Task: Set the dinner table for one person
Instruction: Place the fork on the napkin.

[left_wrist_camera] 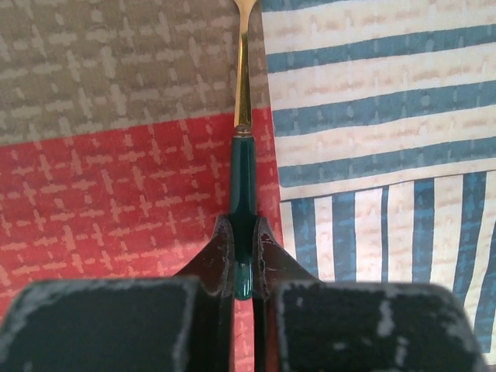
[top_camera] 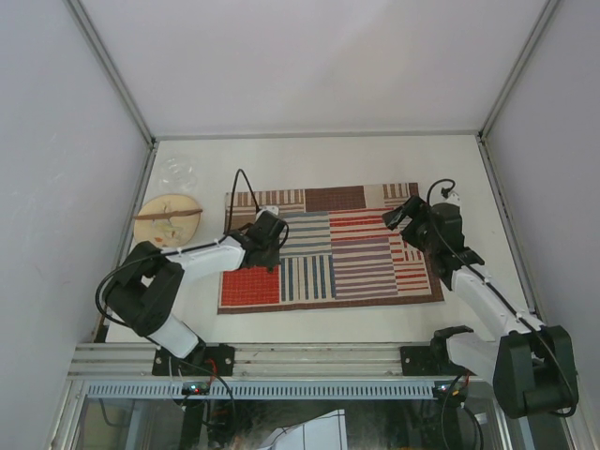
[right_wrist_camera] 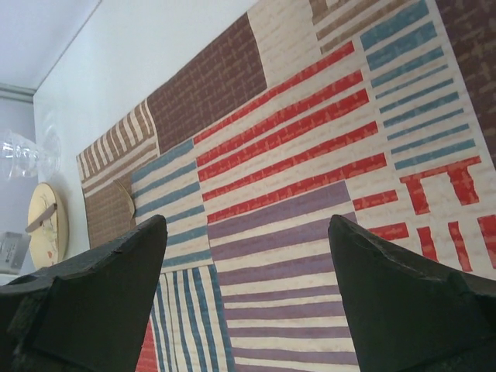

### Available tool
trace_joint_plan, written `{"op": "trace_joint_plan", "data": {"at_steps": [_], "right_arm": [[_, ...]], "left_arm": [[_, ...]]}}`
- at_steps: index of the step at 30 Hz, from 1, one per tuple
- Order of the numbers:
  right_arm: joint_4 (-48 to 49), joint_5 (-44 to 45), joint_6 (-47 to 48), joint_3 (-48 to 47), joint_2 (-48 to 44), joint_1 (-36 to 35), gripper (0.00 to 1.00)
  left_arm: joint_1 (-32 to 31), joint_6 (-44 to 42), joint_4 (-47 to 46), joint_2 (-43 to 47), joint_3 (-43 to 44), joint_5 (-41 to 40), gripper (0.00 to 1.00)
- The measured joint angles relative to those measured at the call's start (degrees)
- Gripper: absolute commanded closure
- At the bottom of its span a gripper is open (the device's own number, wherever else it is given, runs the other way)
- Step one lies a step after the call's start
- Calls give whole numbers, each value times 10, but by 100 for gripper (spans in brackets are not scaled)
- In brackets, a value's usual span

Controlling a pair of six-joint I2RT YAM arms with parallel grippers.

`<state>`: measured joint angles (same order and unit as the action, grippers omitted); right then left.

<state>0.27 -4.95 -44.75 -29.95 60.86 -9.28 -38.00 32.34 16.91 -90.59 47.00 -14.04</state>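
My left gripper [left_wrist_camera: 243, 232] is shut on the dark green handle of a utensil [left_wrist_camera: 242, 186]. Its gold shaft runs forward, low over the striped placemat [left_wrist_camera: 372, 93], along the seam between the red and brown patches and the blue stripes; the head is cut off at the frame's top. From above, the left gripper [top_camera: 272, 234] is over the left part of the placemat [top_camera: 347, 253], which lies on the white dinner table [top_camera: 328, 159]. My right gripper [top_camera: 398, 217] hovers over the mat's right part, open with nothing between its fingers [right_wrist_camera: 246, 225].
A round beige plate [top_camera: 169, 220] with a brown-handled utensil [top_camera: 169, 214] across it sits left of the mat. A clear glass [top_camera: 178, 172] stands behind the plate. Aluminium rails and grey walls edge the table on three sides.
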Motion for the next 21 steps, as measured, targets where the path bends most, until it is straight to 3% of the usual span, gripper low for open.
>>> {"op": "trace_joint_plan", "data": {"at_steps": [12, 21], "right_arm": [[3, 2, 0, -13, 0, 10, 15], [4, 0, 0, -13, 5, 10, 15]], "left_arm": [[0, -3, -42, 30, -42, -1, 100], [-2, 3, -4, 68, -50, -7, 100]]}}
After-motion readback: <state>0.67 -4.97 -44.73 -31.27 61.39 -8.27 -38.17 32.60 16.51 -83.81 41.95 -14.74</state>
